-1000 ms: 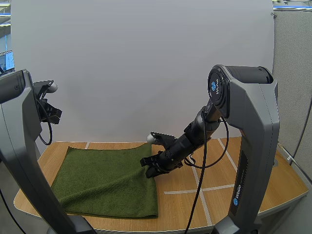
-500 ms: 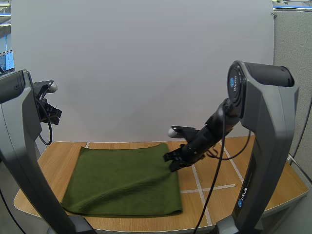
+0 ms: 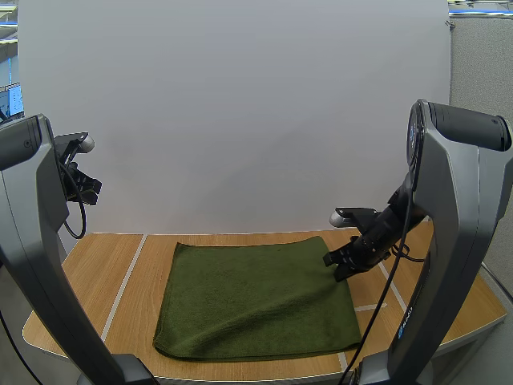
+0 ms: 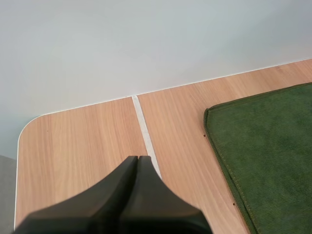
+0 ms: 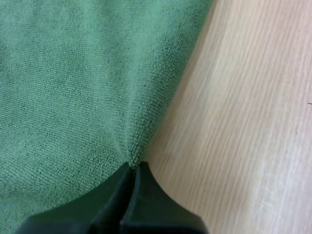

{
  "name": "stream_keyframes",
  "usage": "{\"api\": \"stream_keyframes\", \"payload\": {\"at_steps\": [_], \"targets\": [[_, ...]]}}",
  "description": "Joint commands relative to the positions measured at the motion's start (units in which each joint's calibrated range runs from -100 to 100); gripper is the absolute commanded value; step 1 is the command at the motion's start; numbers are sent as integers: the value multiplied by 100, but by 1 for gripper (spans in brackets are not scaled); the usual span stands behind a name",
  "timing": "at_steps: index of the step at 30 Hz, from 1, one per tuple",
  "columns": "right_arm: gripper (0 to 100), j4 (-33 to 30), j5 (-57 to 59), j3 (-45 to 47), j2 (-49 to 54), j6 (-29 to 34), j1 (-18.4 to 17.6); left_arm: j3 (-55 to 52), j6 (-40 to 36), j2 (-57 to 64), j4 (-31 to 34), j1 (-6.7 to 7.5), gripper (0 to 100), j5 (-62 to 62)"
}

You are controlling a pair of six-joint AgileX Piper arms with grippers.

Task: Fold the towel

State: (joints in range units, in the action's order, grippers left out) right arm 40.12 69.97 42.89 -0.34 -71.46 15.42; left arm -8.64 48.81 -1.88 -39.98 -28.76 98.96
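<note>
the green towel is lying spread out on the wooden table, its long edges running left to right across the middle of the board. its surface is lying mostly smooth, and its near edge is looking thick and rounded; whether it is doubled over there i cannot tell.

the right gripper is sitting low at the towel's right edge, close to the far right corner. in the right wrist view the right gripper is pinching the hem: the two black fingers are pressing narrowly together with a bit of the green cloth caught between their tips. the fabric is puckering into a small ridge that is running away from the tips into the towel. just beside the pinched hem, bare wood is showing.

the left gripper is holding nothing. its fingers are lying together as one dark wedge, with no gap between them. it is hanging over bare wood well off the towel's left side, apart from the cloth, right above a white tape line that is running alongside the towel's left edge. the towel's far left corner is lying flat beyond that line, with its stitched hem showing. in the high view the same tape line is lying just left of the towel, between it and the left arm.
</note>
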Motion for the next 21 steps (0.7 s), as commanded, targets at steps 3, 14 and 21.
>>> {"api": "stream_keyframes", "payload": {"at_steps": [3, 14, 21], "targets": [[5, -64, -67, 28, 88, -45, 27, -40, -24, 75, -153, -15, 0, 104], [100, 27, -103, 15, 395, -26, 27, -515, 164, 24, -356, -15, 0, 104], [100, 27, 132, -589, 425, 259, 27, -645, 210, 12, -512, 148, 0, 104]]}}
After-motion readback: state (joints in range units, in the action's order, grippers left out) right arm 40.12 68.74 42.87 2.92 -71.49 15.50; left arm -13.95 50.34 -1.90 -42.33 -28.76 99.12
